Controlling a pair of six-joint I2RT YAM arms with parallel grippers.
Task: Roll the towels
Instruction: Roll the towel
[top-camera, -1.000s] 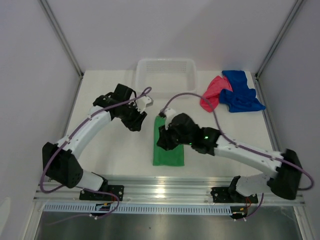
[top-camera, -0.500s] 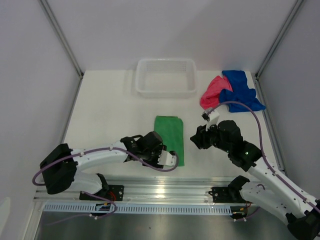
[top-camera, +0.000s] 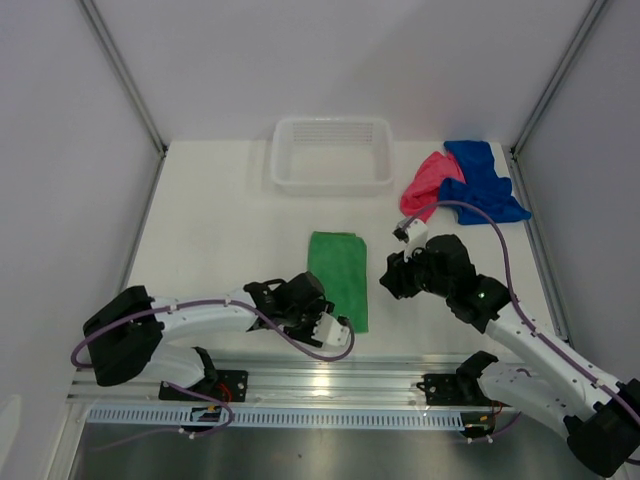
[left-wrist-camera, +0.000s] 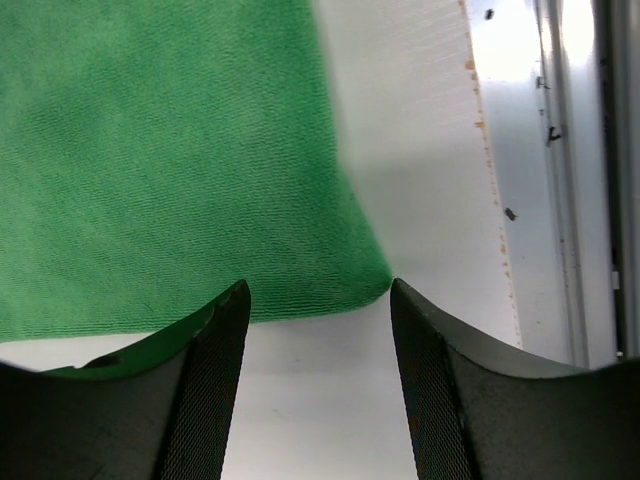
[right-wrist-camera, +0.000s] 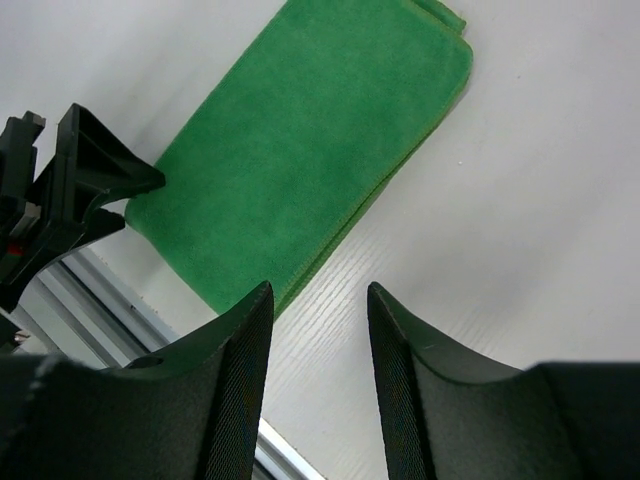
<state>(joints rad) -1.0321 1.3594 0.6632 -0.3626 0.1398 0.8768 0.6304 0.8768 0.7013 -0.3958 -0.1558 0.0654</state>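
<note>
A green towel (top-camera: 338, 278) lies flat and folded into a long strip in the middle of the table. It also fills the left wrist view (left-wrist-camera: 170, 150) and shows in the right wrist view (right-wrist-camera: 300, 150). My left gripper (top-camera: 338, 325) (left-wrist-camera: 318, 290) hangs open just short of the towel's near left corner, with only bare table between its fingers. To the right of the towel's right edge, my right gripper (top-camera: 390, 277) (right-wrist-camera: 318, 292) is open and holds nothing. A pink-red towel (top-camera: 425, 185) and a blue towel (top-camera: 480, 185) lie crumpled together at the far right.
A white slotted basket (top-camera: 333, 155) stands at the far edge, centre. The metal rail (top-camera: 340, 385) runs along the near edge, close behind the left gripper. Part of the left arm (right-wrist-camera: 60, 190) shows in the right wrist view beside the towel's near end.
The left arm swung from the far left down to the towel's near left corner. The right arm drew back off the towel to its right. Both grippers opened wider.
</note>
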